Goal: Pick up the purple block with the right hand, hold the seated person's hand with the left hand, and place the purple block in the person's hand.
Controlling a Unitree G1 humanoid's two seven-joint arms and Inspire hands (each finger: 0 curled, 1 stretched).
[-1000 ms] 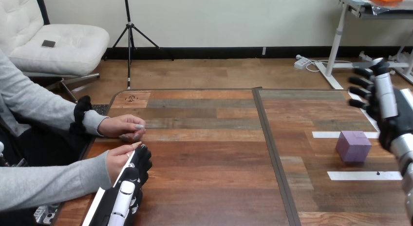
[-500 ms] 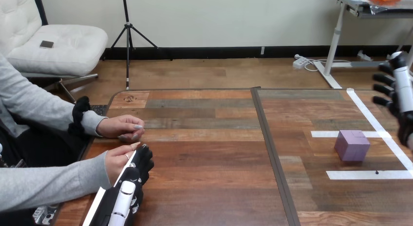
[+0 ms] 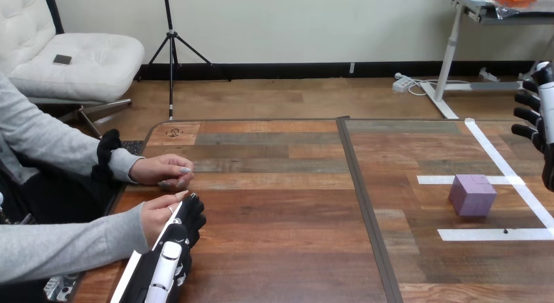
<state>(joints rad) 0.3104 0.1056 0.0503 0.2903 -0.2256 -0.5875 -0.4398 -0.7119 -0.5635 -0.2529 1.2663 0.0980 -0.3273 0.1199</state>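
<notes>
The robot's right hand (image 3: pixel 542 130), fingers spread and empty, hovers over the right edge of the table (image 3: pixel 281 251), apart from the purple block (image 3: pixel 472 194) lying between white tape strips (image 3: pixel 487 234). The left hand (image 3: pixel 171 247) lies against the person's nearer hand (image 3: pixel 157 215) at the left edge (grip impossible to tell). A skewed descent could knock the block away.

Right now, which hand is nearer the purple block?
Right. The right hand is at the view's right edge, up and right of the purple block, apart from it. The left hand is far across the table, beside the person's lower hand.
</notes>
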